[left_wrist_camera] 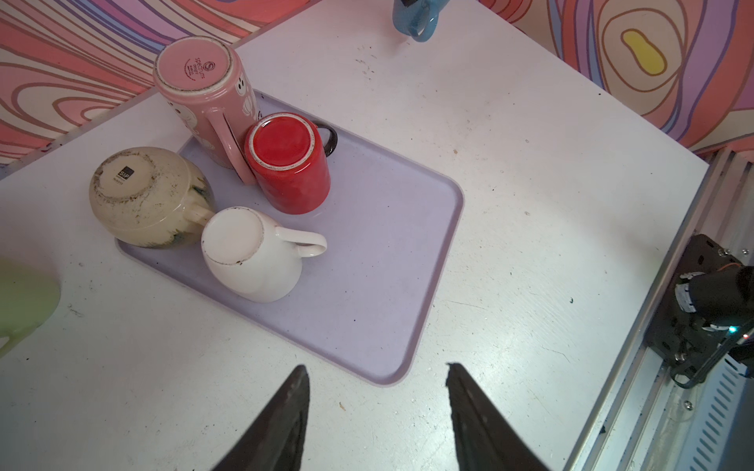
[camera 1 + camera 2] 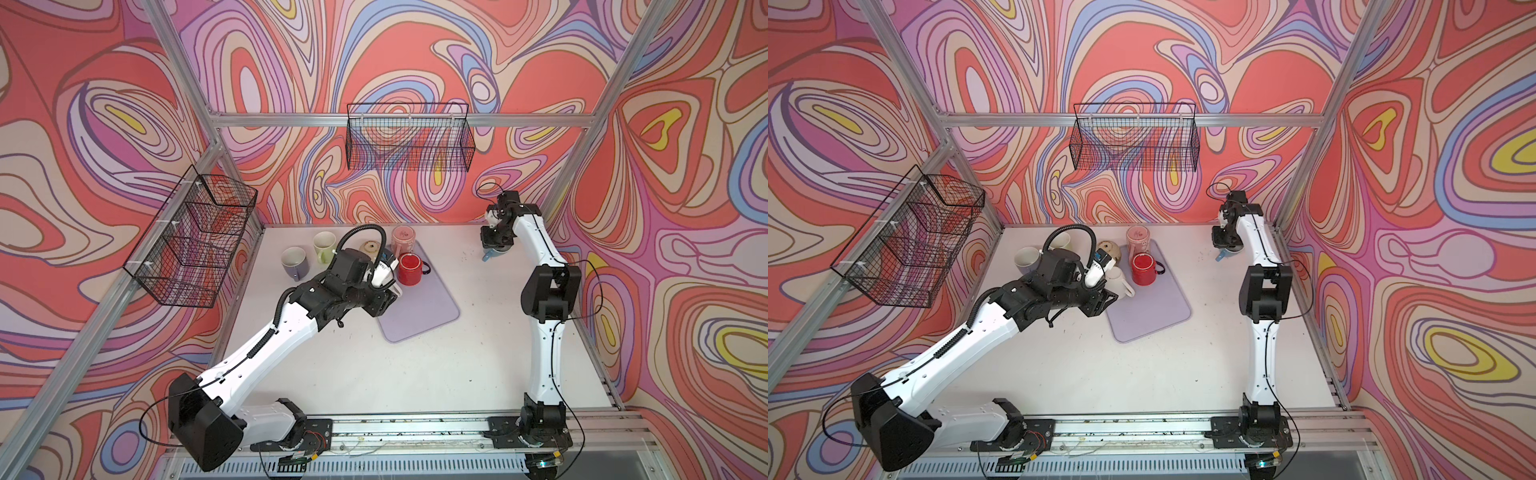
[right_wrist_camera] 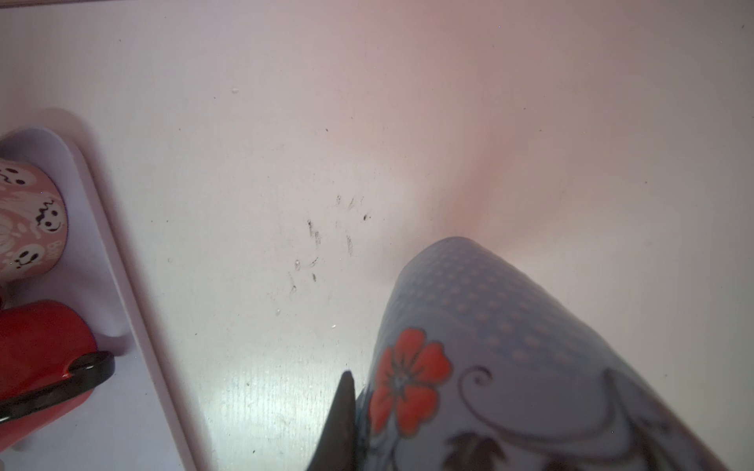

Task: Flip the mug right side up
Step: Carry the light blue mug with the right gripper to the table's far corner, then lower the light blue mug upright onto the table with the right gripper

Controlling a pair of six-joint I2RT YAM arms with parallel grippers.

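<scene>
Bright, even light — floral mug (image 3: 489,326) blurred up close.

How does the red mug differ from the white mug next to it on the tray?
Colour: the red mug is glossy red with a black handle; the white mug is white all over, handle included.
Shape: the red mug has straight sides; the white mug bulges, widening away from its base.
Both stand upside down, bases up, on the lavender tray.
</scene>
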